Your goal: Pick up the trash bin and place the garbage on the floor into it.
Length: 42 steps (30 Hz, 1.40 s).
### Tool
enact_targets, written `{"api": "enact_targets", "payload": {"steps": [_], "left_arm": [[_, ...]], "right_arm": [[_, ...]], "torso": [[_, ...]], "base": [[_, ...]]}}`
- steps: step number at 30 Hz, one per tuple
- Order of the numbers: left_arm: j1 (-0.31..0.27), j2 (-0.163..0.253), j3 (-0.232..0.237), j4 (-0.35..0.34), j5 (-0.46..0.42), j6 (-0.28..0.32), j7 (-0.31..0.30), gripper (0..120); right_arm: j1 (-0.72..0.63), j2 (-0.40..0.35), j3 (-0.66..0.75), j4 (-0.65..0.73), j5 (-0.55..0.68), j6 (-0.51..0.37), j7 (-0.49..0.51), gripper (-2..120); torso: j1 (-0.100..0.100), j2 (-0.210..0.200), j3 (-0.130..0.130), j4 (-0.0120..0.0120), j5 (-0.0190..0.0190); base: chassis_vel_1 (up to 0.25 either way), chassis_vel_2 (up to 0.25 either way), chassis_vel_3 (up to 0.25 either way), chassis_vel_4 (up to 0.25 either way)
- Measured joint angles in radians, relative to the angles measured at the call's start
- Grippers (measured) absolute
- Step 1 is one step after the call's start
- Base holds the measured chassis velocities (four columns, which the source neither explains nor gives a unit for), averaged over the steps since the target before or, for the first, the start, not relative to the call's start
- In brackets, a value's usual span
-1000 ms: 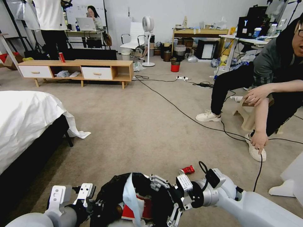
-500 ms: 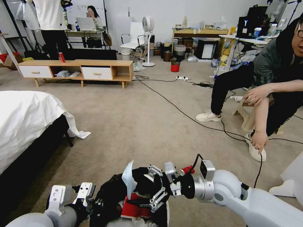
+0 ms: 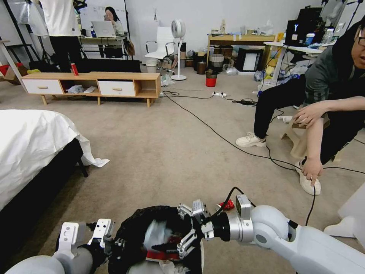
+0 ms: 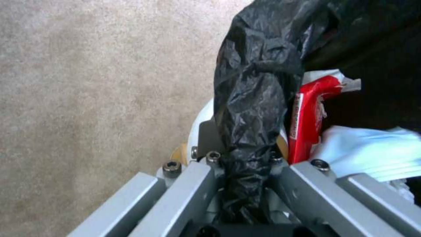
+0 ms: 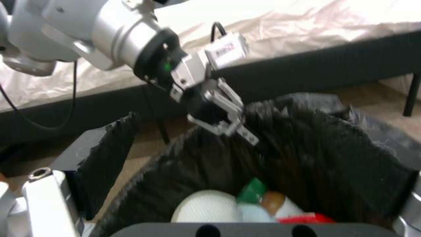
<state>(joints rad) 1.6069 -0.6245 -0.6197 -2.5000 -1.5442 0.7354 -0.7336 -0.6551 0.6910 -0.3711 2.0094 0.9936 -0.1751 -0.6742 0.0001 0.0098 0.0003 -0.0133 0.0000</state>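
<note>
Trash bin [image 3: 133,232] rim | left pincer [image 4: 245,164] clamped | right pincer [image 3: 186,232] spread above

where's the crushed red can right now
In the head view the crushed red can lies on the floor at lower centre-right, just beyond the right arm's wrist and to the right of the trash bin, near a black cable.

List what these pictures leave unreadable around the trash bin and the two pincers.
- Trash bin: its base and lower wall, cut off by the head view's bottom edge and hidden by both arms.
- Light-blue face mask: motion-blurred in the head view; whether it has landed is unclear.
- Crushed red can on the floor: partly hidden by the right arm's cable.
- Left pincer: fingertips buried in the black bag, left wrist view.
- Right pincer: open over the bin.
</note>
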Motion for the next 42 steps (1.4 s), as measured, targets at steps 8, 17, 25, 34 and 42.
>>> {"api": "enact_targets", "payload": {"steps": [8, 17, 25, 34, 42], "left_arm": [[-0.002, 0.0, -0.004, 0.0, 0.0, 0.0, 0.002, 1], [-0.002, -0.004, -0.006, 0.001, 0.004, 0.0, 0.002, 1], [0.008, -0.02, 0.005, 0.011, 0.031, 0.0, 0.006, 1], [0.033, -0.037, -0.003, 0.011, 0.065, 0.0, 0.007, 1], [0.048, -0.041, -0.017, 0.015, 0.081, 0.0, 0.015, 1]], "right_arm": [[-0.017, -0.015, -0.011, -0.023, -0.026, -0.015, 0.034, 100], [-0.067, -0.039, 0.06, -0.034, -0.045, -0.005, 0.017, 100], [-0.233, -0.034, 0.294, -0.002, -0.03, 0.083, -0.024, 100], [-0.253, 0.091, 0.38, -0.035, 0.001, 0.215, 0.006, 100], [-0.294, 0.125, 0.425, -0.108, -0.074, 0.331, 0.3, 100]], "torso": [[0.0, 0.0, 0.0, 0.0001, 0.0], [0.0, 0.0, 0.0, 0.0001, 0.0002], [0.0, 0.0, 0.0, -0.0006, -0.0002], [0.0, 0.0, 0.0, 0.0004, 0.0001], [0.0, 0.0, 0.0, -0.0003, 0.0]], "base": [[0.0, 0.0, 0.0, 0.0], [0.0, 0.0, 0.0, 0.0], [0.0, 0.0, 0.0, 0.0], [0.0, 0.0, 0.0, 0.0], [0.0, 0.0, 0.0, 0.0]]}}
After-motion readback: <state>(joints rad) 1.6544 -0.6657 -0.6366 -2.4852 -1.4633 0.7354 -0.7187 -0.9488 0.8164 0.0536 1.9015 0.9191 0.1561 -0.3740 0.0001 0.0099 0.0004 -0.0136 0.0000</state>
